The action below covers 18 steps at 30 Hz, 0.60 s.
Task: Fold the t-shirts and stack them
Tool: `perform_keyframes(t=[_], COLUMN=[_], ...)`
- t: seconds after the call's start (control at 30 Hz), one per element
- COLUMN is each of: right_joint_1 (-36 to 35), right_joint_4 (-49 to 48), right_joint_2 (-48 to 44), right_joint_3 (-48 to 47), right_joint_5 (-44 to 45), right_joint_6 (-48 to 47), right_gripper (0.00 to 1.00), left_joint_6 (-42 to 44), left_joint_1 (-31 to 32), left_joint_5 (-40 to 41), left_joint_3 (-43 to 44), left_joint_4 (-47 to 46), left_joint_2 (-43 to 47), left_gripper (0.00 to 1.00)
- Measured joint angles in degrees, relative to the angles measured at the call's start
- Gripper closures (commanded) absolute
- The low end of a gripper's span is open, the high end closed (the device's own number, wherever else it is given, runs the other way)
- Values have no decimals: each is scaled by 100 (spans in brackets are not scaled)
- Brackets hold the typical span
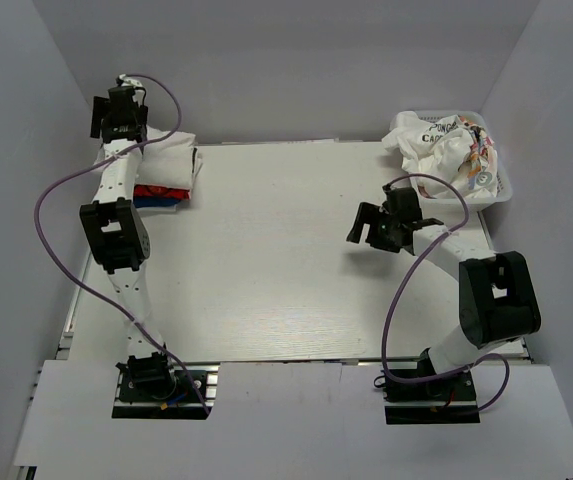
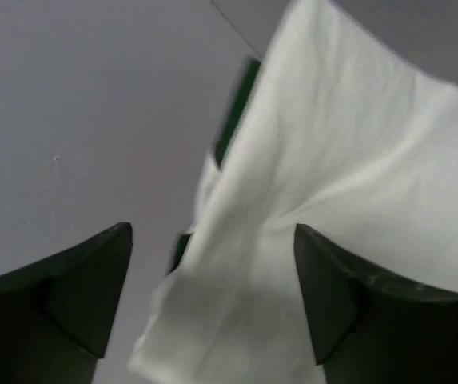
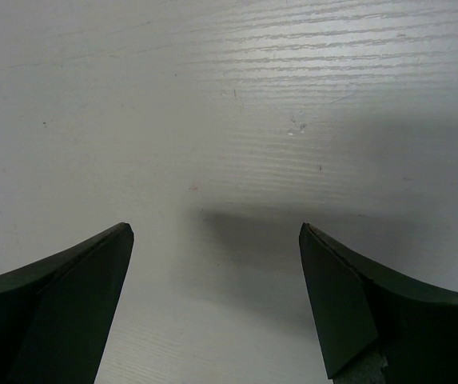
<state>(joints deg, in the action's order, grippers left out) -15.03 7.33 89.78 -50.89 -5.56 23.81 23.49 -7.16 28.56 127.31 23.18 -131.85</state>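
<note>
A stack of folded t-shirts lies at the table's back left, an off-white one on top with red and blue layers showing at its near edge. My left gripper hovers over the stack's left end. In the left wrist view the off-white t-shirt fills the space under the left gripper, whose jaws stand apart, and a dark green layer peeks out below it. More crumpled off-white t-shirts fill the basket. My right gripper hangs open over bare table, holding nothing.
A white mesh basket stands at the back right corner. Grey walls close in the table on the left, back and right. White wood-grain tabletop stretches between the stack and the basket.
</note>
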Motion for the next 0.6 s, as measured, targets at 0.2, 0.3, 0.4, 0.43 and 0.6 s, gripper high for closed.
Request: perform_keyframes(t=[0.2,0.3,0.4,0.43,0.6], right_joint_1=[0,0,2,2,2], right_joint_4=[4,-13,-33,-37,-190], right_joint_2=[-15,-203,-634,-791,-1469], right_joint_3=[0,46,190,234,481], right_joint_5=[-22,-9,44,66,116], right_joint_6=[26,52,114,127,238], right_gripper=[10,10,10,10,10], left_joint_6=[-175,-380,-835,-1082,-2765], left_joint_1=[-35,-26,24,39,136], left_joint_5=[35,52,-133,-269,-1467], left_joint_3=[-13,-13,-20,-20,-1071], left_joint_4=[-201,-133,203,372,761], left_joint_2=[4,46,216,299,1467], left_gripper=[1,1,1,1,1])
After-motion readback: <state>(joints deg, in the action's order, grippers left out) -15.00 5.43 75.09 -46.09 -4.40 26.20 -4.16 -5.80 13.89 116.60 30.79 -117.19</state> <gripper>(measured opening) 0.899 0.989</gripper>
